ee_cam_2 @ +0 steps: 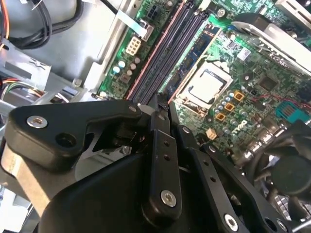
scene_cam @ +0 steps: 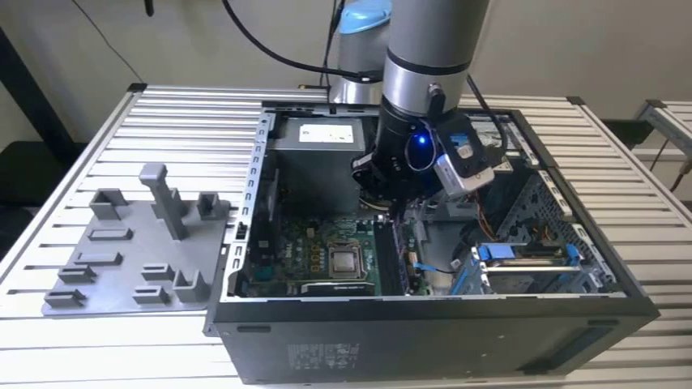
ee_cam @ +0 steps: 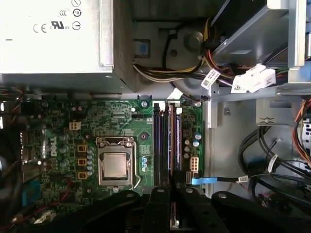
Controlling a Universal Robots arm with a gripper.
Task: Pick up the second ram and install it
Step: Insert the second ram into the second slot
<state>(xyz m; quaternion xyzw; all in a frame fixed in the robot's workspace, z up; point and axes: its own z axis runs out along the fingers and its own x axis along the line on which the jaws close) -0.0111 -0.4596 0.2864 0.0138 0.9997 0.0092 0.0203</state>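
My gripper is lowered into the open computer case, right over the memory slots of the green motherboard. In both wrist views the black fingers stand close together. They are shut on the second ram, seen edge-on as a thin brownish strip running along one slot away from the gripper. Beside it, another dark stick with chips sits in the neighbouring slot. I cannot tell whether the held ram is seated or just above its slot.
The CPU socket lies beside the slots. The power supply and bundles of cables crowd the case. A drive cage is at the exterior view's right. The grey tray with upright posts stands outside, at the exterior view's left.
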